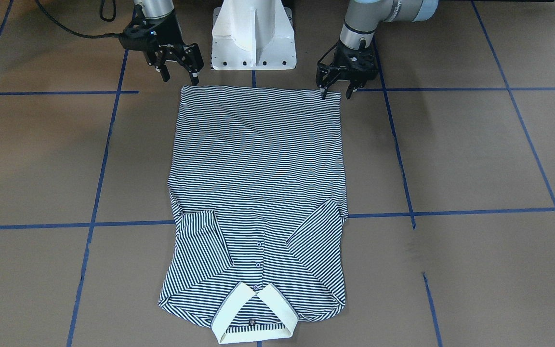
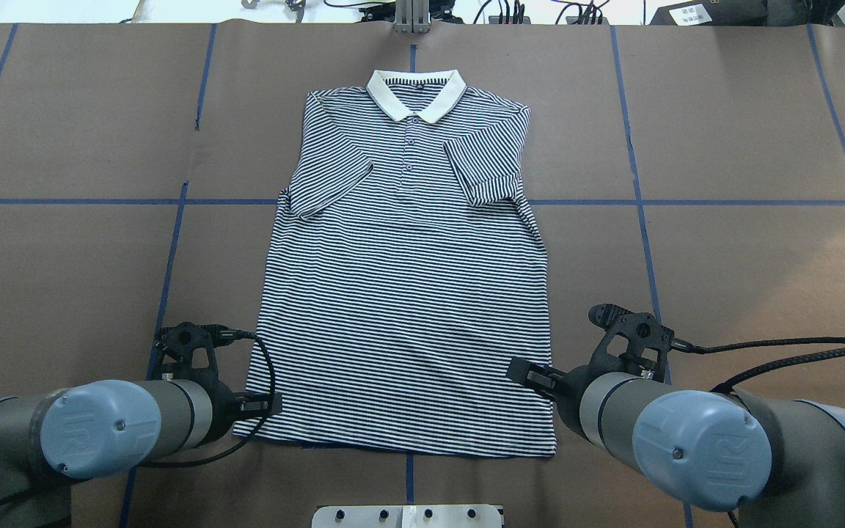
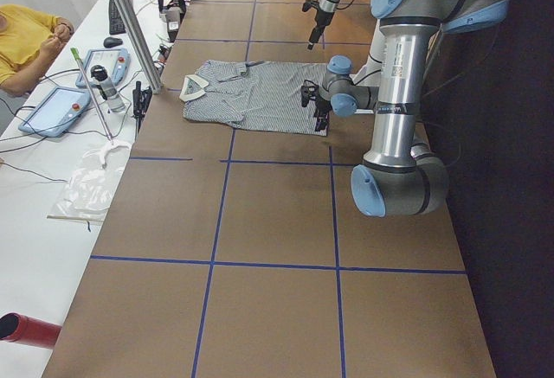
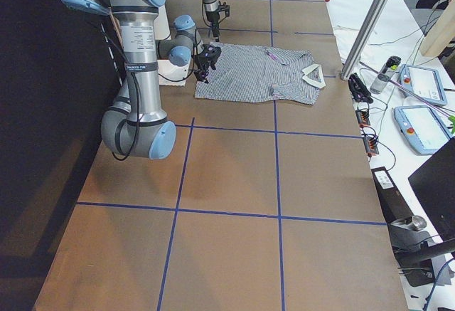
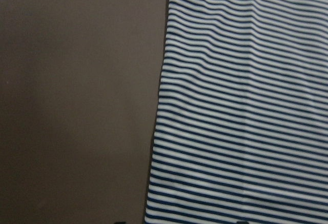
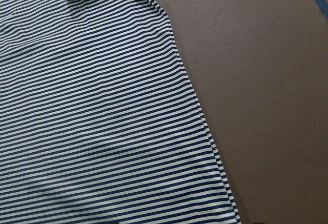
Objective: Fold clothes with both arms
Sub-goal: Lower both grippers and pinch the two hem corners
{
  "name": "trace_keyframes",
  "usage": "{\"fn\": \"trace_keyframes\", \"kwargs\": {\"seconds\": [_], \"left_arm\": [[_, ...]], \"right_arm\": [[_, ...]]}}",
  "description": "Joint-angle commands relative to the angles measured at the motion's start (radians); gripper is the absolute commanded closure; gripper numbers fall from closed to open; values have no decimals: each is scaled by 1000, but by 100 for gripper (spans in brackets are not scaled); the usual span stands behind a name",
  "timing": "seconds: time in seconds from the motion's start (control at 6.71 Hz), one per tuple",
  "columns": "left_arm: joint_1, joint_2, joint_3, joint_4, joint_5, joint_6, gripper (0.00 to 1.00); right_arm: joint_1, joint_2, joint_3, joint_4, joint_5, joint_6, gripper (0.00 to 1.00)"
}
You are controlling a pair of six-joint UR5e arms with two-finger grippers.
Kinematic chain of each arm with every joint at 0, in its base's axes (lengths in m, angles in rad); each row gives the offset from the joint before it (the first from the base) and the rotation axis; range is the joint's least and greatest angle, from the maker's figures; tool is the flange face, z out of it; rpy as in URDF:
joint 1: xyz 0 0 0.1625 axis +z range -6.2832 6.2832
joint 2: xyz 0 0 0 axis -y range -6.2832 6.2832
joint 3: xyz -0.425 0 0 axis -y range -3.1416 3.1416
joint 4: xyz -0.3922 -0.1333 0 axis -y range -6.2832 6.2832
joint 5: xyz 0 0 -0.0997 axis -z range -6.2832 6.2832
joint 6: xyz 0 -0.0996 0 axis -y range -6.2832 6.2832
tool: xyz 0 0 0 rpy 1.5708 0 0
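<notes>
While the polo shirt point(image 1: 258, 159) lies flat & front-up mid-table, both grippers sit at its hem end, the end nearest the white pedestal point(image 1: 253, 43). Its collar point(image 1: 253, 313) pts away from the robot. Both short sleeves are folded in over the chest, either side of the buttoned placket. At the hem corner on the robot's left, the left gripper point(image 1: 336, 94) has fingers spread apart & grips nothing. Its tips pt down, one over the hem edge, the other just off the cloth; can't tell if either touches. At the opp. corner the right gripper point(image 1: 180, 78) is likewise spread wide & empty. It's tilted, w/ both tips well above the cloth. Wrist cams show the striped fabric's side edge against the brown table point(image 1: 475, 159). Crossing that surface are blue tape lines point(image 1: 451, 211), one passing under the shirt approx at sleeve level.
</notes>
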Motion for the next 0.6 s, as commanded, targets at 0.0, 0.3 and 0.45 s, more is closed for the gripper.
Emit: {"fn": "trace_keyframes", "kwargs": {"seconds": [0.0, 0.3, 0.45], "left_arm": [[38, 1, 5, 1, 5, -8, 26], [38, 2, 2, 3, 2, -6, 35], [38, 2, 5, 3, 0, -2, 36]], "right_arm": [[0, 0, -1, 0, -4, 0, 10], [0, 0, -1, 0, -5, 0, 10], [0, 0, -1, 0, -7, 0, 10]]}}
